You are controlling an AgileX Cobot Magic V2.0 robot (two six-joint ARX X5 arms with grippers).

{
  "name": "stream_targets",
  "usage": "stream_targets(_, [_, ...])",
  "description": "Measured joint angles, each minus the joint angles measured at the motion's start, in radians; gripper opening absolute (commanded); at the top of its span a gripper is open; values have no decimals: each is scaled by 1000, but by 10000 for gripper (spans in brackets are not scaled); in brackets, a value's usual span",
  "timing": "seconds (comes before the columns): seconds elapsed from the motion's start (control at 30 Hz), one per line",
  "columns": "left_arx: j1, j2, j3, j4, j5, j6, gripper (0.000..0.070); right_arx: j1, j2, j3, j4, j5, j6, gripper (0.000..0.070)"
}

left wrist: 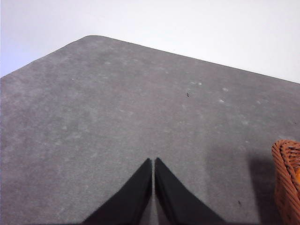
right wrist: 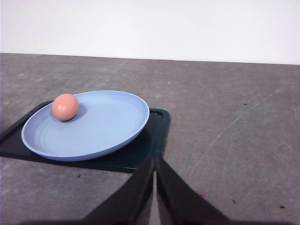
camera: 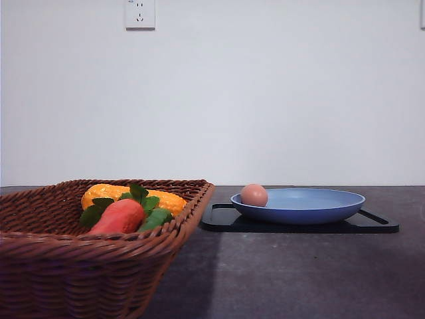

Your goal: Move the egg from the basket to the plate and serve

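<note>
The pinkish-brown egg (camera: 254, 195) (right wrist: 65, 106) lies on the light-blue plate (camera: 312, 206) (right wrist: 93, 131), near its left rim in the front view. The plate rests on a black tray. The brown wicker basket (camera: 73, 266) (left wrist: 287, 180) stands at the front left of the table. My right gripper (right wrist: 154, 164) is shut with nothing in it, hovering over the table just beside the tray's corner. Over bare grey table, my left gripper (left wrist: 153, 163) is shut and empty, with the basket's rim off to one side.
The black tray (camera: 226, 219) (right wrist: 157, 126) lies under the plate on the dark grey table. In the basket lie an orange-red carrot (camera: 119, 216) with green leaves and a yellow corn cob (camera: 109, 193). A white wall with a socket (camera: 140, 13) stands behind.
</note>
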Motion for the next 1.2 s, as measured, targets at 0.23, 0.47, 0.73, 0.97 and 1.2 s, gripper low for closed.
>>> stream_targets(0.23, [0,0,0,0,0,0,0,0,0,0,0,0,0,0])
stream_targets(0.47, [0,0,0,0,0,0,0,0,0,0,0,0,0,0])
stream_targets(0.73, [0,0,0,0,0,0,0,0,0,0,0,0,0,0])
stream_targets(0.97, [0,0,0,0,0,0,0,0,0,0,0,0,0,0])
stream_targets(1.2, [0,0,0,0,0,0,0,0,0,0,0,0,0,0])
